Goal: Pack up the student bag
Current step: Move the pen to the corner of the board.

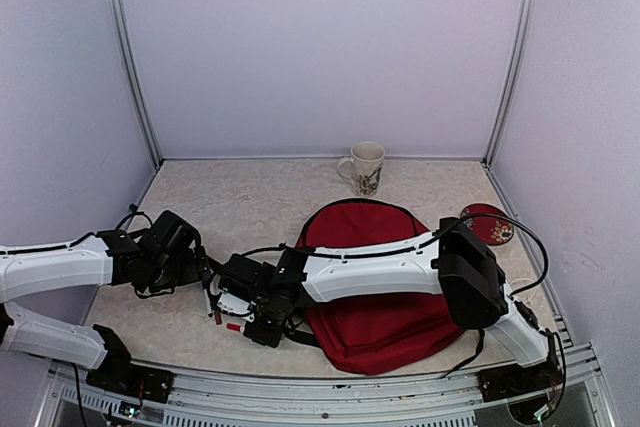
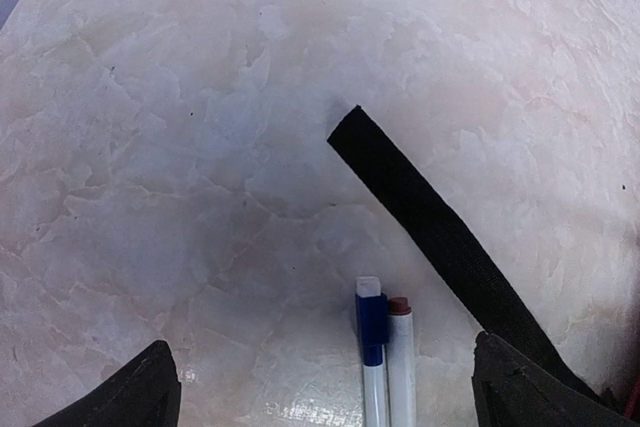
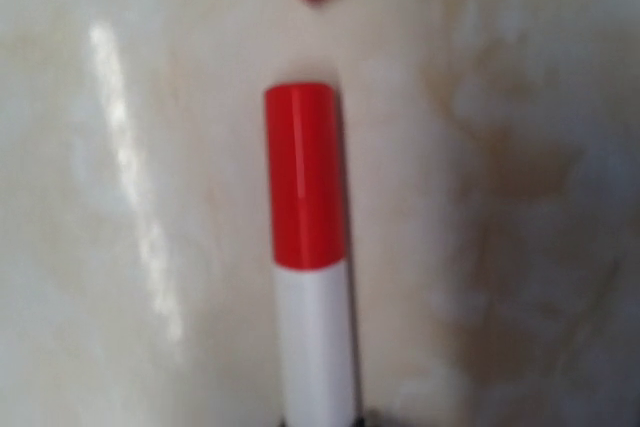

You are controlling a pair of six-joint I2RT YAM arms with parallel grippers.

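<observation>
Red-capped marker [image 3: 305, 247] runs lengthwise out from the right gripper [image 1: 232, 315] (whether gripped, I cannot tell); student bag [image 1: 385, 332] lies close on its right; left gripper [image 2: 335, 382] gapes wide.

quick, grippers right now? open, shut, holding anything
Left gripper: open, holding nothing.
Right gripper: looks closed on the red-capped marker, though its fingers are out of view.
</observation>
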